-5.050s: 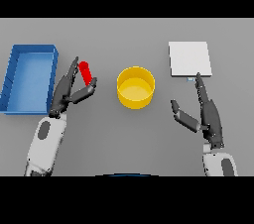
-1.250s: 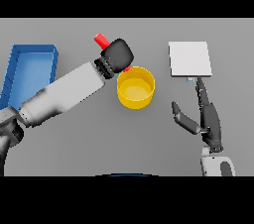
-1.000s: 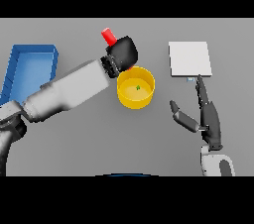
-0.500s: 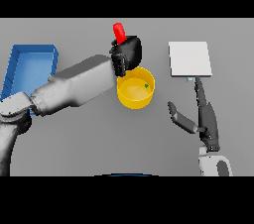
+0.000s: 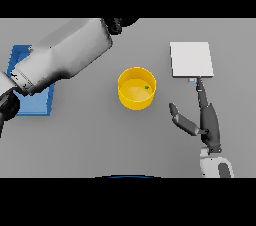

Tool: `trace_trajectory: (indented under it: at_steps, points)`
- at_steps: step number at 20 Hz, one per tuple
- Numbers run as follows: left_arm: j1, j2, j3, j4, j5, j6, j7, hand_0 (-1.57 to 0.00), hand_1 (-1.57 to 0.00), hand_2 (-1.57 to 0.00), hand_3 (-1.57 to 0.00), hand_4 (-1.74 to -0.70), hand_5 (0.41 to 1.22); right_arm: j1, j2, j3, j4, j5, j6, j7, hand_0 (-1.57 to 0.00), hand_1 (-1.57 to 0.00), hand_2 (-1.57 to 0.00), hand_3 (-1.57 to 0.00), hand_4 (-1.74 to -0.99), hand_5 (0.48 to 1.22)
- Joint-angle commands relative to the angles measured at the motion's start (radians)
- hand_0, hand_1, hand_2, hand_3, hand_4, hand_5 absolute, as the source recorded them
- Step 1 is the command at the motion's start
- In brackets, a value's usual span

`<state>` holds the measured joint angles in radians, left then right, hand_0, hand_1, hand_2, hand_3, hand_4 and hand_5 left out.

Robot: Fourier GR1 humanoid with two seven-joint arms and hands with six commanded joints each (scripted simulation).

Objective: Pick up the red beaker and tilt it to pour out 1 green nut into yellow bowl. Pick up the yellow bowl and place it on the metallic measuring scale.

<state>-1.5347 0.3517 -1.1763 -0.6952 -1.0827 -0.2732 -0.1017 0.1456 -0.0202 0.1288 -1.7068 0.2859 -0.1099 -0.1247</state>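
On the grey counter (image 5: 100, 140), the right hand (image 5: 205, 120) rests wide open, empty, by the yellow bowl (image 5: 136, 88) holding a green nut (image 5: 146, 88); the left hand (image 5: 120, 22) is mostly out of view at the far edge, so I cannot tell its state.

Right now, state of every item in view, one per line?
yellow bowl: upright on the table, one green nut inside
metallic scale: on the table, nothing on it
blue tray: on the table, mostly hidden by the left arm
red beaker: not visible
left robot hand: out of view past the top edge
right robot hand: open, fingers straight, fingertips near the scale's front edge, holding nothing
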Motion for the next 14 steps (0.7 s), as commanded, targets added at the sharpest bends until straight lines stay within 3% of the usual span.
trace_trajectory:
  at_steps: [1,5,9,14]
  points:
    - [-0.017,0.011,0.021,0.012,0.018,0.009,0.002,-1.57,-1.57,-1.48,-1.15,-1.7,1.221,-0.017,0.009,-0.001,0.009,-0.011,0.005,0.031,0.0,0.0,0.0,0.0,-1.183,0.596]
    - [-0.091,0.051,0.174,0.151,0.151,0.001,0.07,-1.57,-1.57,-1.53,-1.4,-1.72,1.221,-0.034,0.002,-0.019,0.017,-0.053,0.025,0.027,0.0,0.0,0.0,0.0,-1.193,0.597]
    - [-0.045,0.121,0.399,0.286,0.373,0.065,0.207,-1.57,-1.57,-1.56,-1.36,-1.73,1.221,-0.03,-0.005,-0.02,0.024,-0.065,0.04,0.008,0.0,0.0,0.0,0.0,-1.222,0.592]
    - [0.107,0.252,0.599,0.288,0.641,0.194,0.201,-1.57,-1.57,-1.57,-1.43,-1.74,1.221,-0.043,-0.022,-0.031,0.045,-0.072,0.047,-0.017,0.0,0.0,0.0,0.0,-1.222,0.586]
